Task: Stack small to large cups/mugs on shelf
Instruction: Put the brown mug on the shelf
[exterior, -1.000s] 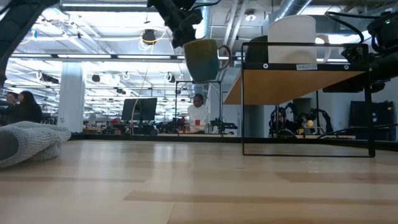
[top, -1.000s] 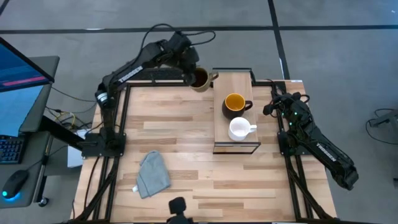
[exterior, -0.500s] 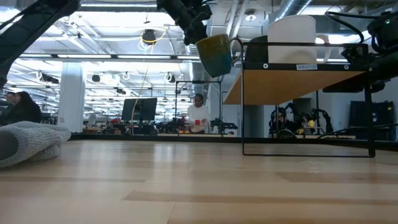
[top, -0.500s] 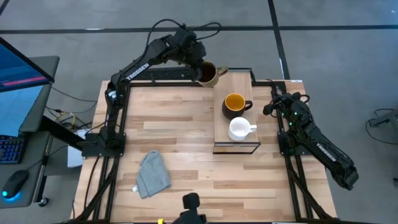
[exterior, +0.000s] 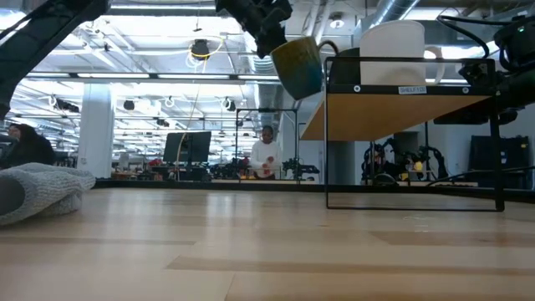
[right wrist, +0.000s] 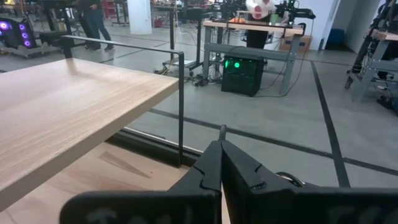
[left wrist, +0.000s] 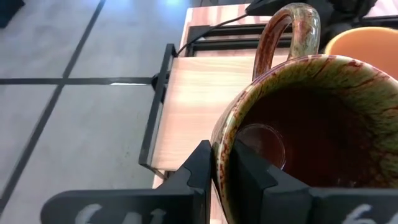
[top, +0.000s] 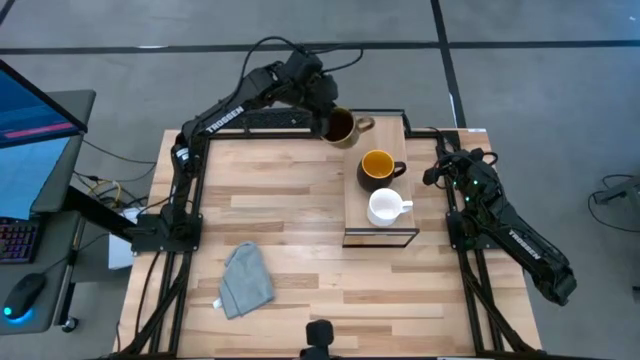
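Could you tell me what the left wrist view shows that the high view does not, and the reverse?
Only the left wrist view shows the left gripper's fingers pinching the rim of the olive-brown mug, one inside and one outside, and its glossy dark interior. Only the high view shows the white mug on the shelf, the grey cloth on the table, and the right gripper waiting beside the shelf. Both show the olive-brown mug, the shelf's far end, and the yellow-orange-lined mug.

The rim of the olive-brown mug (left wrist: 311, 134) is pinched between the closed fingers of the left gripper (left wrist: 222, 177), one finger inside and one outside. Its handle (left wrist: 287, 31) is turned away from the claw. Beyond it the shelf (left wrist: 199, 99) and an orange-lined mug (left wrist: 367, 43) are seen.
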